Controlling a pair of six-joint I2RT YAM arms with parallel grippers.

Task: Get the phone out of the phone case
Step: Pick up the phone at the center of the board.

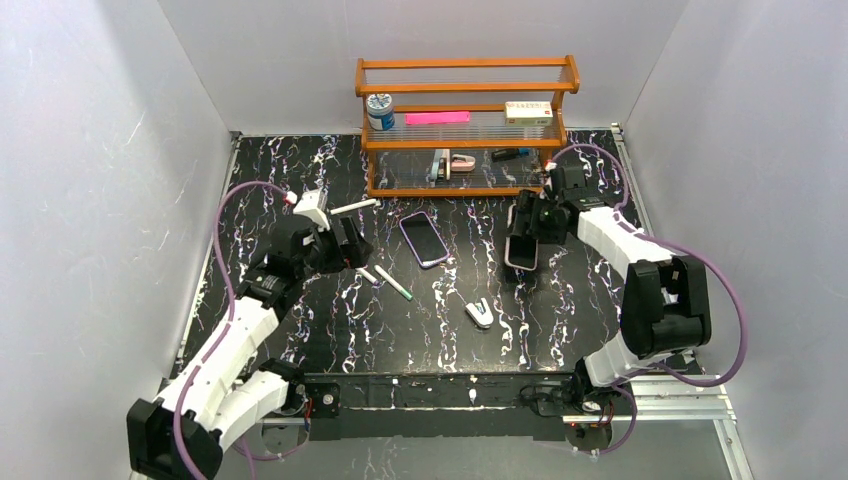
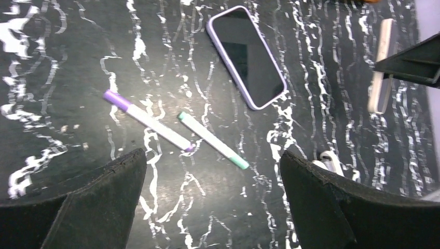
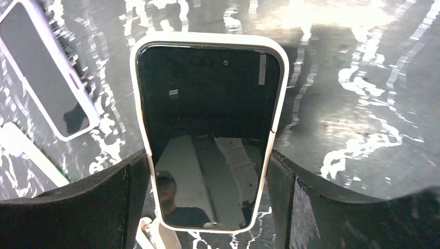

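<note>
Grips the phone (image 3: 207, 104), seated in its cream case (image 3: 207, 39), with the right hand (image 3: 210, 166): fingers closed on both long edges, screen towards the wrist camera, apparently raised off the surface (image 1: 330, 330). Hovers the left hand (image 2: 212, 171) wide open and empty above two markers (image 2: 148, 120). Leaves a purple-cased phone (image 1: 424, 238) lying flat between the arms. Looks rigid, fairly heavy and glass-fronted, so likely to break if dropped. Seems slick on the screen and grippier at the case rim, which probably flexes. Suggests holding by the long edges, peeling back one case corner with the free hand, and avoiding pressure on the glass.
</note>
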